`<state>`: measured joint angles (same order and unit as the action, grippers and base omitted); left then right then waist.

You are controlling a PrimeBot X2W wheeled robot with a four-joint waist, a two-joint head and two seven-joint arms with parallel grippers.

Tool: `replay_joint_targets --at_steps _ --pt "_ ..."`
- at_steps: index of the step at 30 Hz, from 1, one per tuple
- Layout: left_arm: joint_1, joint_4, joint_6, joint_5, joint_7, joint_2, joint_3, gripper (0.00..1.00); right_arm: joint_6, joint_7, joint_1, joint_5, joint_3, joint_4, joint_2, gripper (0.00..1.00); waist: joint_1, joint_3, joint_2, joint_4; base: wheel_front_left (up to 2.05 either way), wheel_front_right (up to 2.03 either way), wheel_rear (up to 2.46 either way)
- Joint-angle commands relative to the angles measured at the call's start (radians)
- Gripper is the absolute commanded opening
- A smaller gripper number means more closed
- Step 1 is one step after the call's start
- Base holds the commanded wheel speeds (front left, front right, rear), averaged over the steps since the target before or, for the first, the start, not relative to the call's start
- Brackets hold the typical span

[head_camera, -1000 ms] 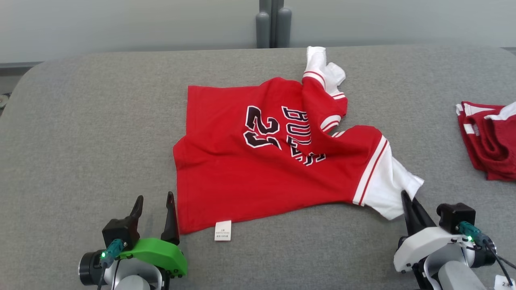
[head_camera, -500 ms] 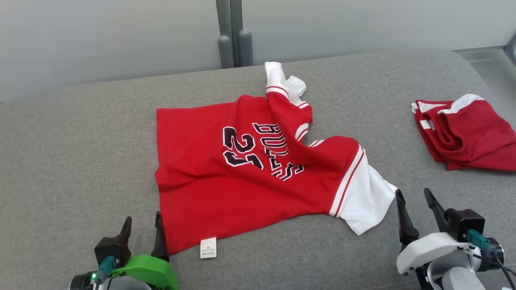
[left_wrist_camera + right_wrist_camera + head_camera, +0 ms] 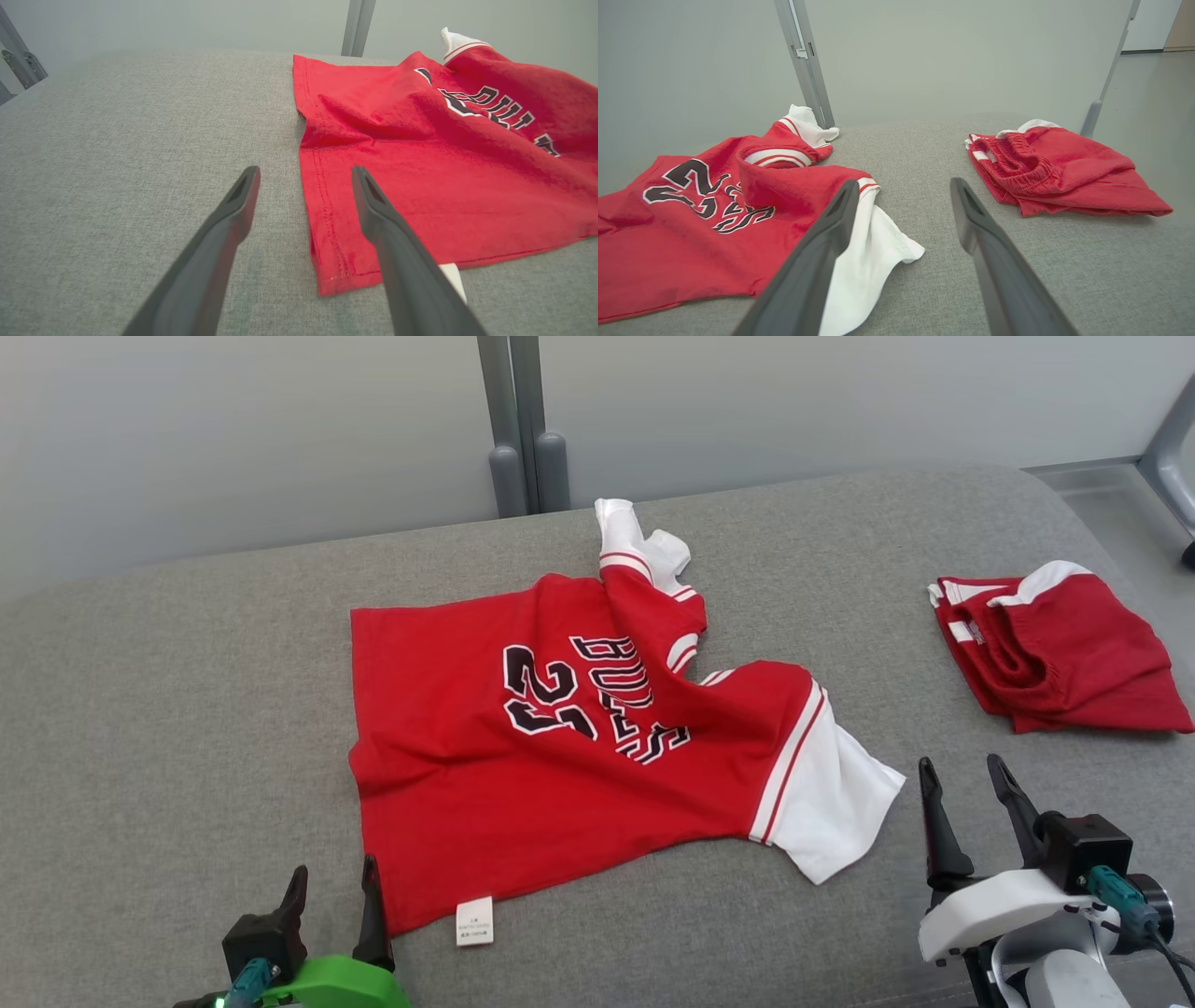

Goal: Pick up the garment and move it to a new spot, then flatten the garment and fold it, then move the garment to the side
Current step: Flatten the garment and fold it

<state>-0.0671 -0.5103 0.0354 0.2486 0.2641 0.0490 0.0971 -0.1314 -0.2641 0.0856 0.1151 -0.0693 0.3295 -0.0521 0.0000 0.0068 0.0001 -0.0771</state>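
On the grey surface [image 3: 187, 709], the red jersey [image 3: 485, 775] lies rumpled.

This looks like a robotics lab or test room. The work surface is a wide bench [image 3: 187, 728] wrapped in plain grey felt-like cloth, with rounded corners. Behind it stand smooth, pale grey partition panels [image 3: 233, 429], joined by a grey metal post [image 3: 509, 401] with two rounded grey caps at its foot. To the right of the bench, a bare grey floor [image 3: 1153, 107] runs to a white wall [image 3: 1150, 23], and a slanted metal strut [image 3: 1113, 65] stands on it. The left tool [image 3: 334, 865] sits in a green plastic shell and the right tool [image 3: 960, 761] in a white one, the latter with a teal plug [image 3: 1116, 894] and black cable [image 3: 1162, 947] left exposed.
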Motion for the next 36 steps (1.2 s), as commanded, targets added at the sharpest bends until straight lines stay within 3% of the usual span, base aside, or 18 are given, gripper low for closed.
replay_joint_targets --at_steps 1,13,25,26,27,28,36 --pt "0.018 0.009 0.0 -0.005 -0.001 0.004 0.0 1.0 0.002 0.0 -0.005 0.003 0.009 -0.01 0.0 1.0 0.0 -0.002 -0.0001 0.001 0.0 0.0 0.0" --pt "0.024 0.016 -0.002 0.009 -0.001 0.004 0.026 1.0 0.002 0.0 0.024 0.021 0.073 -0.003 0.0 1.0 0.0 0.01 -0.0001 0.023 0.0 0.0 0.0" --pt "-0.048 -0.138 -0.012 0.111 -0.001 0.004 0.104 1.0 0.002 0.0 0.062 0.024 0.07 0.006 -0.016 1.0 0.0 0.101 -0.0001 -0.007 0.0 0.0 0.0" --pt "-0.061 -0.152 -0.012 0.117 -0.001 0.004 0.113 0.86 0.002 0.0 0.064 0.025 0.068 0.007 -0.016 1.0 0.0 0.106 -0.0001 -0.008 0.0 0.0 0.0" --pt "-0.071 -0.164 -0.012 0.122 -0.002 0.004 0.118 0.38 0.002 0.0 0.066 0.025 0.065 0.008 -0.017 1.0 0.0 0.111 -0.0001 -0.008 0.0 0.0 0.0" --pt "-0.075 -0.176 -0.013 0.128 -0.002 0.003 0.124 0.0 0.002 0.0 0.066 0.025 0.062 0.011 -0.017 1.0 0.0 0.114 -0.0001 -0.008 0.0 0.0 0.0" --pt "-0.093 -0.164 0.009 0.109 -0.002 0.008 0.066 0.0 0.002 0.0 0.062 0.023 0.037 0.035 -0.022 1.0 0.0 0.123 -0.0001 0.028 0.0 0.0 0.0"
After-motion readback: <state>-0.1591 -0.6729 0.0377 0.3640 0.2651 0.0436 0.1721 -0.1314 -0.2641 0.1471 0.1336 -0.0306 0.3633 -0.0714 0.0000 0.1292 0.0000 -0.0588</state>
